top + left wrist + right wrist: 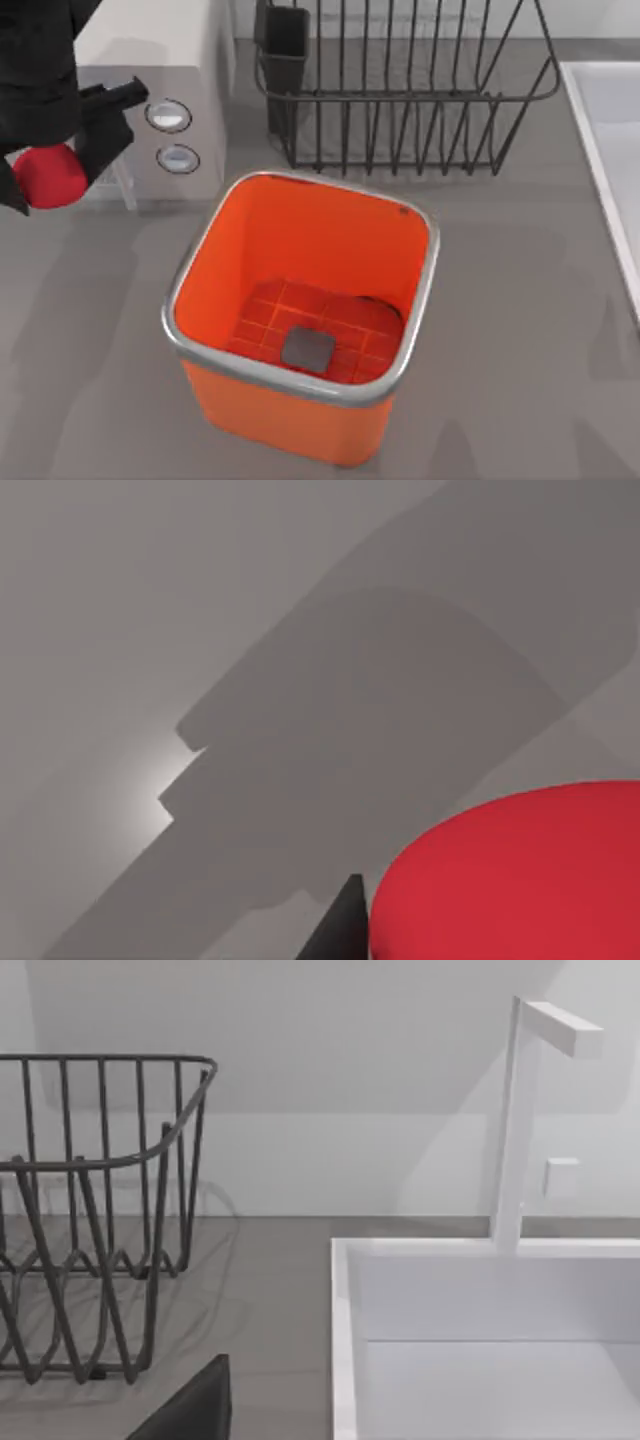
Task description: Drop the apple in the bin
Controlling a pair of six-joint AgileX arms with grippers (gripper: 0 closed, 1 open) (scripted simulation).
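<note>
The apple [47, 176] is one smooth, matte, crimson ball near the table's far left edge, well to the left of the bin [205, 272] and high off the grey surface. It is nearly round, so no long axis or pointing direction can be made out; no stem shows. The left gripper [50, 170] has it clamped between its two black fingers, which stand about an apple's width apart, one angular finger [105, 145] showing on the apple's right. In the left wrist view the apple [520, 875] is a broad red curve beside a black fingertip [340, 925], with the plain grey table [150, 610] and a blocky shadow beneath.

There is one bin, at the table's centre: tall glossy orange plastic, square with rounded corners, capped by a silver-grey metal rim. Its floor is a moulded grid carrying one flat grey square patch [307, 348].

Behind it, far centre, stands one black wire rack [410, 95] of thin rods with a dark rectangular cup [285, 50] at its left end. Far left is a white box [185, 90] with two round, silver-ringed buttons [168, 115]. At the right edge lies a white basin [610, 140]; the right wrist view shows the basin [480, 1340], an angular white tap [515, 1110] and the wire rack [100, 1210]. The state of the right gripper cannot be told
</note>
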